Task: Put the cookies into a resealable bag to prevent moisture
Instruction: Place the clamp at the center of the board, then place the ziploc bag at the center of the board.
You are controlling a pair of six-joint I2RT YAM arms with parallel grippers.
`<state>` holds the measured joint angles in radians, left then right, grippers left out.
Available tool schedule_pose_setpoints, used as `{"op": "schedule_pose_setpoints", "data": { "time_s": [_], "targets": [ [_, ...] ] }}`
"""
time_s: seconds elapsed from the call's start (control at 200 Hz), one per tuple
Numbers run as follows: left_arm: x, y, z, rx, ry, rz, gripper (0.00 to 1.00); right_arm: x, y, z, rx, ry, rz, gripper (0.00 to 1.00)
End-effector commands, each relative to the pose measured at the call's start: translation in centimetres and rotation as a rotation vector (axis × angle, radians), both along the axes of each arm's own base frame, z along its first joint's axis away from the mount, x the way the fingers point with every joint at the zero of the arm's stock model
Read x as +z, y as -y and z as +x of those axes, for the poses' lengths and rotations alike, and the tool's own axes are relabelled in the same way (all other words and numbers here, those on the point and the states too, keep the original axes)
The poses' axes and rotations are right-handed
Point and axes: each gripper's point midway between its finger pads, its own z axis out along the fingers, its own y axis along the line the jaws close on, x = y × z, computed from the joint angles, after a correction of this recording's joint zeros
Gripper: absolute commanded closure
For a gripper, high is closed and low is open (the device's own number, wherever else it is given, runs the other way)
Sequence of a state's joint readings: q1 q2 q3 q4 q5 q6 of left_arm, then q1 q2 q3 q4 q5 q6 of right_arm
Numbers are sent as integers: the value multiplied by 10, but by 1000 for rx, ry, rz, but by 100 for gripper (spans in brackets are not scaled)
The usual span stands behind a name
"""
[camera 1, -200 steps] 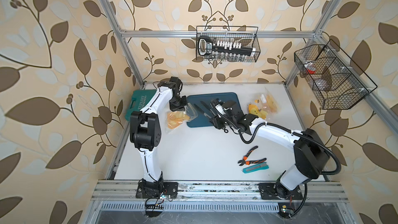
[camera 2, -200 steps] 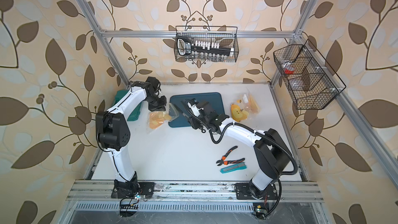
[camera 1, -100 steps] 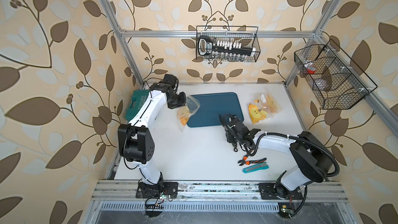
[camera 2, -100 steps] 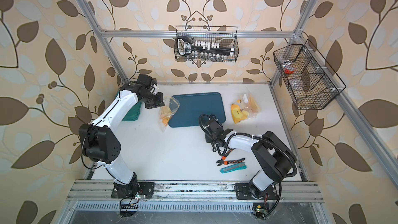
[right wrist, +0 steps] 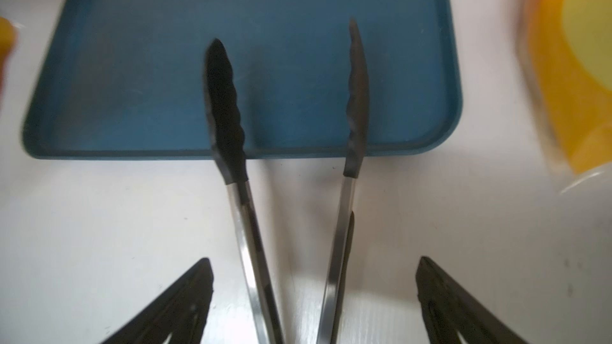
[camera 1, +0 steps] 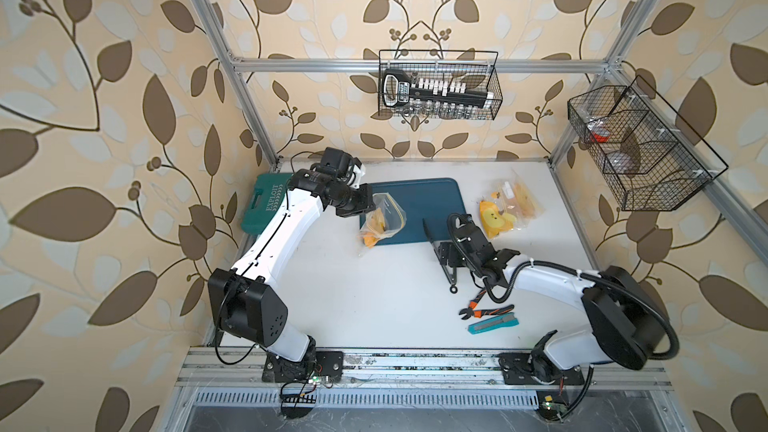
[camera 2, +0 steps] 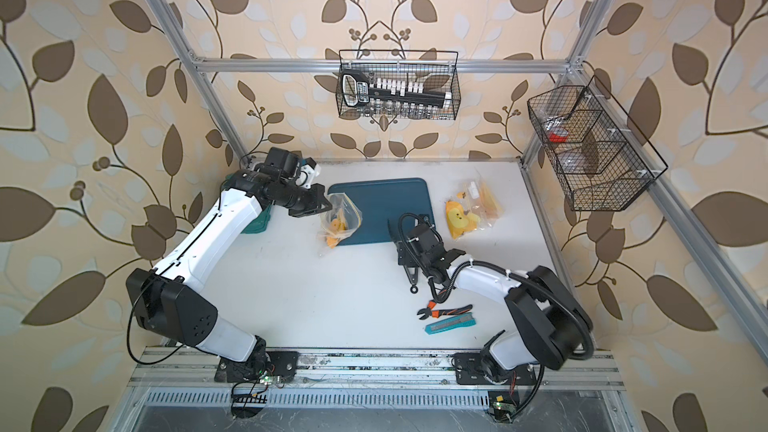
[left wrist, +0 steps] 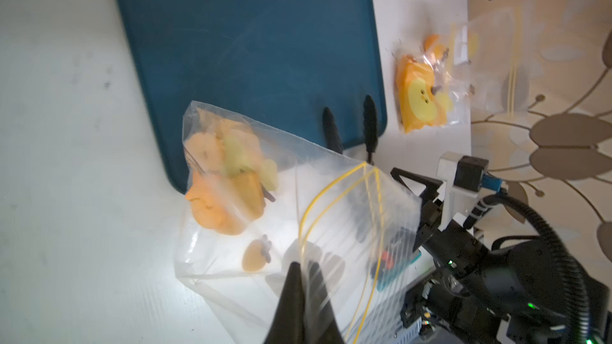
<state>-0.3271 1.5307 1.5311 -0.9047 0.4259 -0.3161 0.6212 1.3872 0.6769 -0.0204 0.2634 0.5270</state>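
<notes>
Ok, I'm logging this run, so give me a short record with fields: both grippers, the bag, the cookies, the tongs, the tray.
left gripper: shut on the bag's top edge
right gripper: open, jaws either side of the tongs, not gripping them
bag: clear, mouth open, over the tray's corner
cookies: inside the bag, bunched together
tongs: tips over the tray's edge
tray: no cookies visible on it

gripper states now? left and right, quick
left gripper: shut on the resealable bag, pinching its edge.
right gripper: open; tongs lie between its fingers, ungripped.
</notes>
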Motion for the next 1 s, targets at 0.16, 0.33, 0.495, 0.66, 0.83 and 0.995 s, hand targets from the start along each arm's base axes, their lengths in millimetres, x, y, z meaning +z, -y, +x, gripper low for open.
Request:
{"op": "schedule_pose_setpoints", "data": {
  "time_s": [0.16,0.33,0.495,0.66,0.83,0.995],
  "targets": [
    [-31,43,-41,-178,-60,76,100,58,12,2,28,192,-9,8],
    [-65,42,-32,-159,-149,141,100,42,-16,-5,186,111,48,10],
    [-73,39,-27,-132,-155,172,100,18,-53,-21,343,-7,170,18],
    [-71,27,-24,-86,-128,218,76,-5,-53,-33,322,-102,182,27],
    [-57,20,-25,-52,-78,208,47,-23,-72,-60,414,-190,152,42],
    [-27,17,-36,-39,21,131,21,-38,-85,-80,431,-237,169,55]
  ]
}}
